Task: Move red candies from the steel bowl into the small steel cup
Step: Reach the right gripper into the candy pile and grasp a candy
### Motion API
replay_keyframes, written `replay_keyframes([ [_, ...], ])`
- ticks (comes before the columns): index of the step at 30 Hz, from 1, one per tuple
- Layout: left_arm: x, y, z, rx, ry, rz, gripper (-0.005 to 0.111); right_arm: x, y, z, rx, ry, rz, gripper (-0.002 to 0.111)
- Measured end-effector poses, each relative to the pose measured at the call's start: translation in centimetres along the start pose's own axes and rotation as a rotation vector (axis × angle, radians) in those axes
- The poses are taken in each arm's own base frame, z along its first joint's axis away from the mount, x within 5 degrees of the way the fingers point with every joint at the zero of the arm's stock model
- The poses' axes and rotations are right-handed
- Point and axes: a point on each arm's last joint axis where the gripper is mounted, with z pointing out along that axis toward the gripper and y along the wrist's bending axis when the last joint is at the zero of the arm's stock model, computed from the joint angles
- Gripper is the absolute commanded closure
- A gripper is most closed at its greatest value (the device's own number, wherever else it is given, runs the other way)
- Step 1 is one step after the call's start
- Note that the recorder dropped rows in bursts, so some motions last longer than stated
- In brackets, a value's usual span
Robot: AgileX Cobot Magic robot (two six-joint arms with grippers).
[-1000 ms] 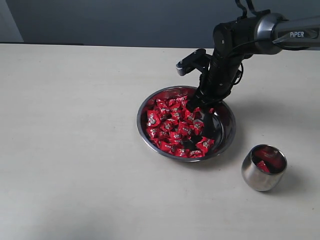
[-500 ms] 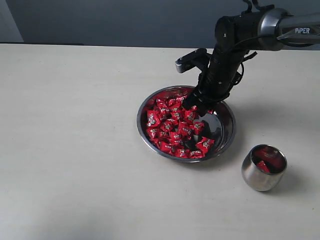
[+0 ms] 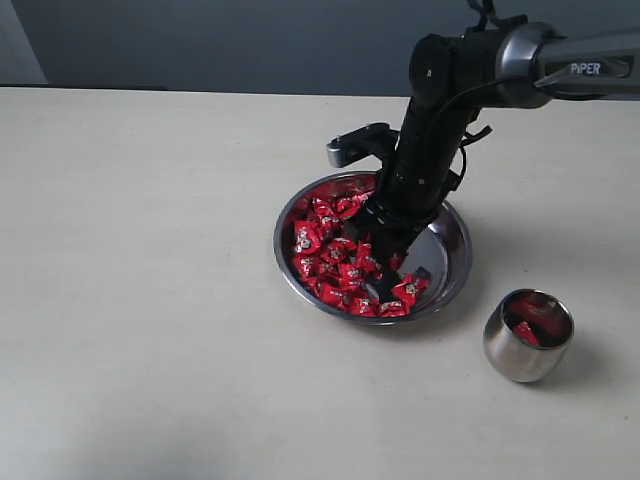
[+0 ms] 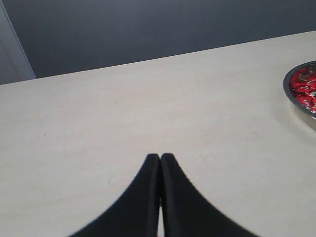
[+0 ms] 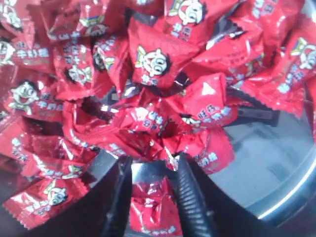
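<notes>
Jaws of the right gripper (image 5: pixel 153 170) are open around one red candy (image 5: pixel 149 202); lifting straight from the steel bowl (image 3: pixel 452 250) would avoid dragging others.

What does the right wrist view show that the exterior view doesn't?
Only the right wrist view: the cartoon faces printed on the wrappers, and one candy sitting between the right gripper's fingers. Only the exterior view: the small steel cup with red candies inside, standing apart from the steel bowl, and the table. Both: the red candies heaped in the steel bowl, with part of its floor bare.
</notes>
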Motion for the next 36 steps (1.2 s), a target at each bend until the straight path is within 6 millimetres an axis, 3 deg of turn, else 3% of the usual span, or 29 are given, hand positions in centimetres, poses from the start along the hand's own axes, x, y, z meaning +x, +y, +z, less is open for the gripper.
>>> replay_keyframes([
  [16,0.00,0.00,0.00,0.000,0.000,0.000,0.106,-0.06,-0.36,0.51,0.067,0.015,-0.046,0.076],
  [21,0.00,0.00,0.00,0.000,0.000,0.000,0.106,-0.11,-0.42,0.50,0.074,0.010,-0.049,0.056],
  [27,0.00,0.00,0.00,0.000,0.000,0.000,0.106,-0.10,-0.44,0.50,0.075,0.011,-0.065,0.063],
  [36,0.00,0.00,0.00,0.000,0.000,0.000,0.106,-0.33,-0.70,-0.14,0.121,-0.022,-0.088,0.063],
])
